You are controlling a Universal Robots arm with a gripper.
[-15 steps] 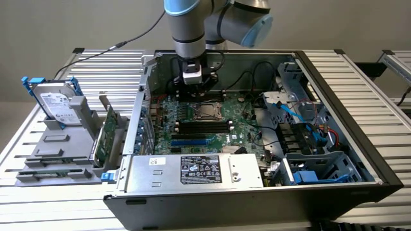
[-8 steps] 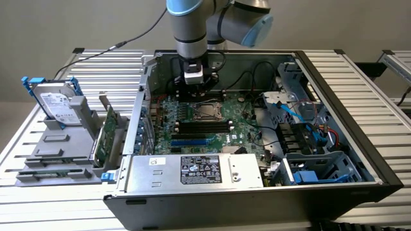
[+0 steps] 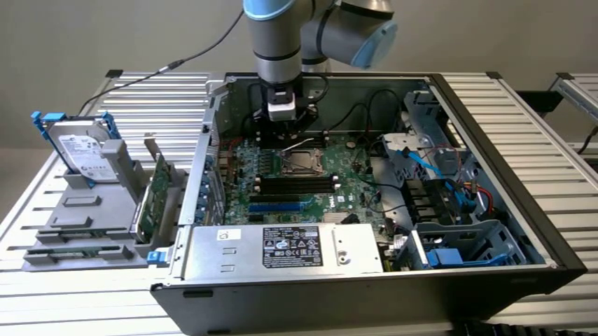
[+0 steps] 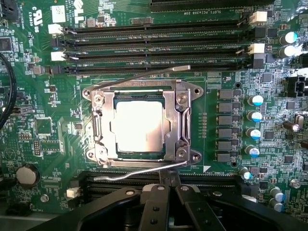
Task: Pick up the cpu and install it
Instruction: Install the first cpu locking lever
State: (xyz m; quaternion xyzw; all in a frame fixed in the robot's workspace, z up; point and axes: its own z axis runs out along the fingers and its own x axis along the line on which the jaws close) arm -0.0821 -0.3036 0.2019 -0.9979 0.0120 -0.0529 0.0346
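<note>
**Ana:** What was the gripper [image 4: 168,182] doing?

**Ben:** It was pinched shut. Its two black fingers [image 4: 154,207] were pressed together and there was nothing between them.

**Ana:** Where was it?

**Ben:** It hung over the green board [image 4: 48,139], just beside one edge of the metal frame [image 4: 182,126].

**Ana:** And the cpu?

**Ben:** The cpu [image 4: 140,126] was not in the gripper. It lay flat in the middle of that metal frame, with its shiny silver top facing up.

**Ana:** What else was close to it?

**Ben:** Two thin metal bars [image 4: 139,172] lay along the frame. One was on the gripper's side and one was on the far side. Past the far bar were long black slots [image 4: 159,48], side by side.

**Ana:** What was the board in?

**Ben:** It was at the bottom of an open computer case [image 3: 523,231]. The arm came down into the case from above, near the back wall.

**Ana:** Was anything outside the case?

**Ben:** Yes. A hard drive [image 3: 80,150] with a white label and blue edges stood tilted in a grey holder [image 3: 84,210]. That was well apart from the case, on the exterior view's left. The case and the holder both sat on the ribbed metal counter [image 3: 533,119].
</note>
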